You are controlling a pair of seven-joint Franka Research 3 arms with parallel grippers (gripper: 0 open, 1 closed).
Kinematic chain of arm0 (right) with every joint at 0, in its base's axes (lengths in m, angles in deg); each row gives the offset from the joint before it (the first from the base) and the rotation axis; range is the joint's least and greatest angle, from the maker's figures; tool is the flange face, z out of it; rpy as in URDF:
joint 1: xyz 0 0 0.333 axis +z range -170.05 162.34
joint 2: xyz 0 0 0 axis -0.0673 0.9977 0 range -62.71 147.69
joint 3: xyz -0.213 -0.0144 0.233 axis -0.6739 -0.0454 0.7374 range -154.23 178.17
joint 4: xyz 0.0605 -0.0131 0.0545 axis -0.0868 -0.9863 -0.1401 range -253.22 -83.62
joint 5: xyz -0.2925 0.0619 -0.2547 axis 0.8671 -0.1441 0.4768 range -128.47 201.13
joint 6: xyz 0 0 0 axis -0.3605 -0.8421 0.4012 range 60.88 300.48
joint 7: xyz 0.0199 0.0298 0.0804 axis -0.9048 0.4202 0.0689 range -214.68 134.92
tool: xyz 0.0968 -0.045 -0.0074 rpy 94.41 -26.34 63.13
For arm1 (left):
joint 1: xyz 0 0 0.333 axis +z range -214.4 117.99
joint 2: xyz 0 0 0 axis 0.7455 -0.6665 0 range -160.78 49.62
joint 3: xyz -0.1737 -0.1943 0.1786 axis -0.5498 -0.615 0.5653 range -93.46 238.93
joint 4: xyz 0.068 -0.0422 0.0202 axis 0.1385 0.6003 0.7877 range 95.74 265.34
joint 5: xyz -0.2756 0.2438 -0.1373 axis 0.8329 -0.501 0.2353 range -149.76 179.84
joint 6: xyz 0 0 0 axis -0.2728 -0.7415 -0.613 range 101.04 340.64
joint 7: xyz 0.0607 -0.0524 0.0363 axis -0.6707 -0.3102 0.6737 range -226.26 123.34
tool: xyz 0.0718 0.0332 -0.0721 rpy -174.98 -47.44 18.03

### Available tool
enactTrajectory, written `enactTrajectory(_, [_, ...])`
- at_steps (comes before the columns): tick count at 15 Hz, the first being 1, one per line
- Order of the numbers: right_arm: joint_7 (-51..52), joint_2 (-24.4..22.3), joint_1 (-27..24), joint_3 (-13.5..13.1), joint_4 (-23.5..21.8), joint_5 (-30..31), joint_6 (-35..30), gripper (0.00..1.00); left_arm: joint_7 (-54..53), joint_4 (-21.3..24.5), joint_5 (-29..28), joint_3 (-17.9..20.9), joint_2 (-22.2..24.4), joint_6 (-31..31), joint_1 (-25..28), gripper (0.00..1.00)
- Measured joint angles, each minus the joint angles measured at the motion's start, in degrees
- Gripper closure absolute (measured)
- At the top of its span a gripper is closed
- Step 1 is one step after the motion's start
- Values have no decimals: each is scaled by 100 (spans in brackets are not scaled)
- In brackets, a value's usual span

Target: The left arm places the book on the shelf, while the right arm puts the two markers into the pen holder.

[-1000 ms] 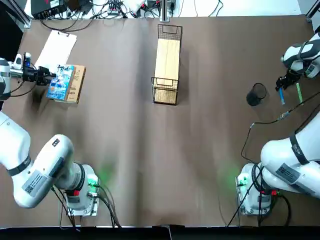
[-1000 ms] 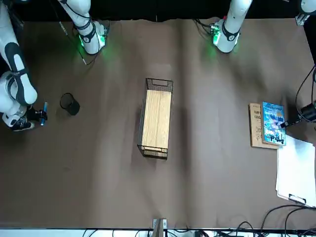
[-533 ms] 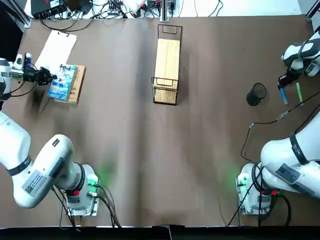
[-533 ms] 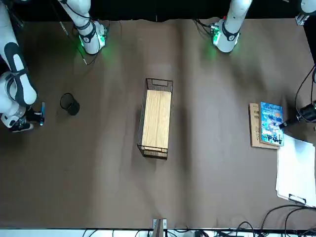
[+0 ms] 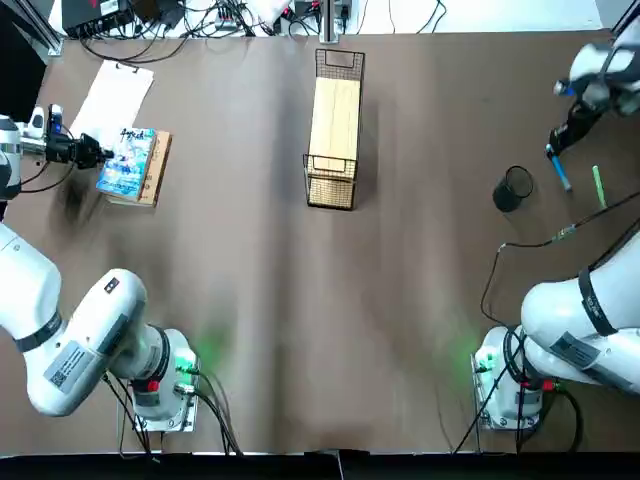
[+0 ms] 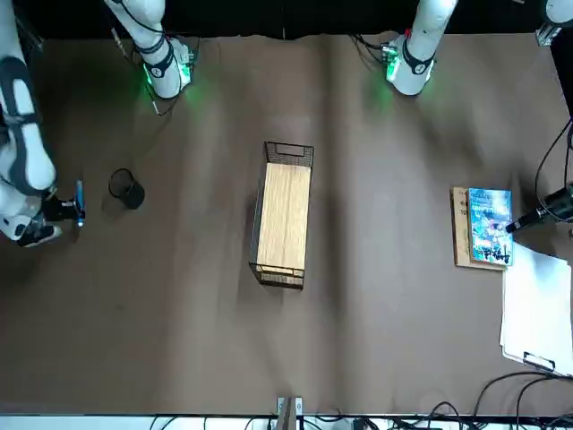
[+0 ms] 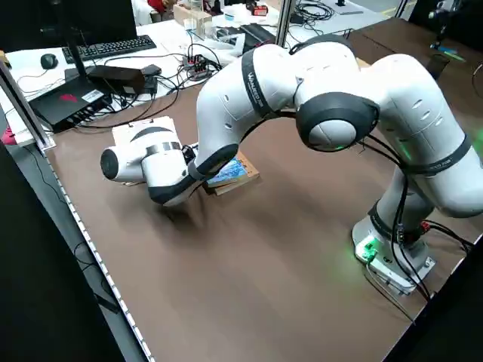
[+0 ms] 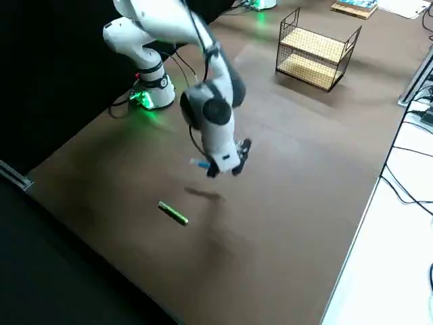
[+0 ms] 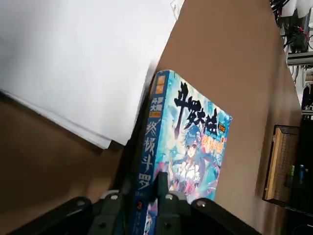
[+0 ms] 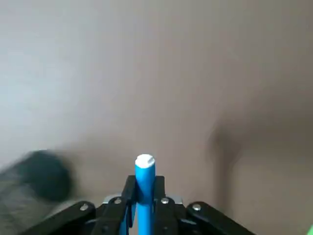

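Observation:
The light-blue book (image 5: 125, 163) lies on a tan-brown book (image 5: 153, 170) at the table's far left. My left gripper (image 5: 95, 153) is shut on its spine edge, with one finger (image 9: 164, 196) on the cover. My right gripper (image 5: 560, 142) hangs above the table at the far right, shut on the blue marker (image 5: 560, 172), whose white-tipped end (image 10: 145, 169) sticks out between the fingers. On the table beside it lies the green marker (image 5: 598, 186). The black pen holder (image 5: 514, 188) stands just left of both markers. In the middle stands the shelf (image 5: 334, 128).
White clipboard paper (image 5: 112, 95) lies just beyond the two books. Cables and equipment (image 5: 215, 14) line the far edge. A black cable (image 5: 545, 242) trails from the right arm over the table near the pen holder.
My right gripper has risen and moved toward the table's far side with the blue marker in it. The left gripper stays on the book, which has shifted only slightly.

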Motion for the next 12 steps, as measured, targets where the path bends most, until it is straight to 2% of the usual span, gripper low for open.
enactTrajectory(2, [118,-336,25,67,217,-714,-897,82,43,-45,0,-10,68,-43,-1,78])
enactTrajectory(5, [518,-584,46,106,254,-1799,-1682,82,386,-103,0,-43,306,-355,10,78])
enactTrajectory(8, [1705,-546,-86,75,239,-2921,-2439,82,700,-110,0,-153,513,-580,97,80])
enactTrajectory(10, [2651,-475,-387,48,224,-3571,-2949,82,810,-109,58,-323,542,-608,278,80])
enactTrajectory(12, [3643,-293,-707,25,163,-4049,-3287,82,836,-97,344,-421,529,-653,451,80])
